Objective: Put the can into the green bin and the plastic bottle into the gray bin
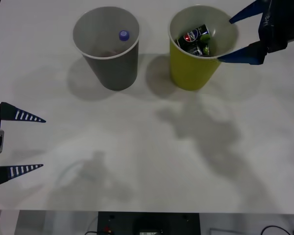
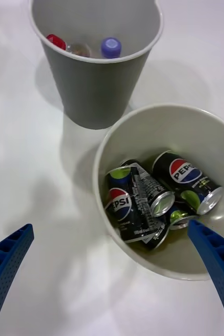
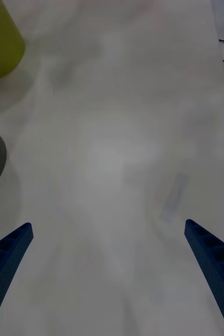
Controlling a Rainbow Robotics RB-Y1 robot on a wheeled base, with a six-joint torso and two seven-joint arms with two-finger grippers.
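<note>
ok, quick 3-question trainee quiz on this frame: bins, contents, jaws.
1. True or false: the right gripper hangs over the green bin with its jaws open.
2. Which bin holds the plastic bottle? A) gray bin B) green bin C) neither
3. Fill in: the can lies inside the ____ bin.

Key
1. True. The left gripper is also open, well above the table near its left edge.
2. A. Its blue-purple cap shows inside the rim.
3. Green, among other cans.

White tabletop [image 1: 137, 161], evenly lit, crossed by soft gray shadows; pale gray floor with cables [image 1: 274, 229] past the near edge.
</note>
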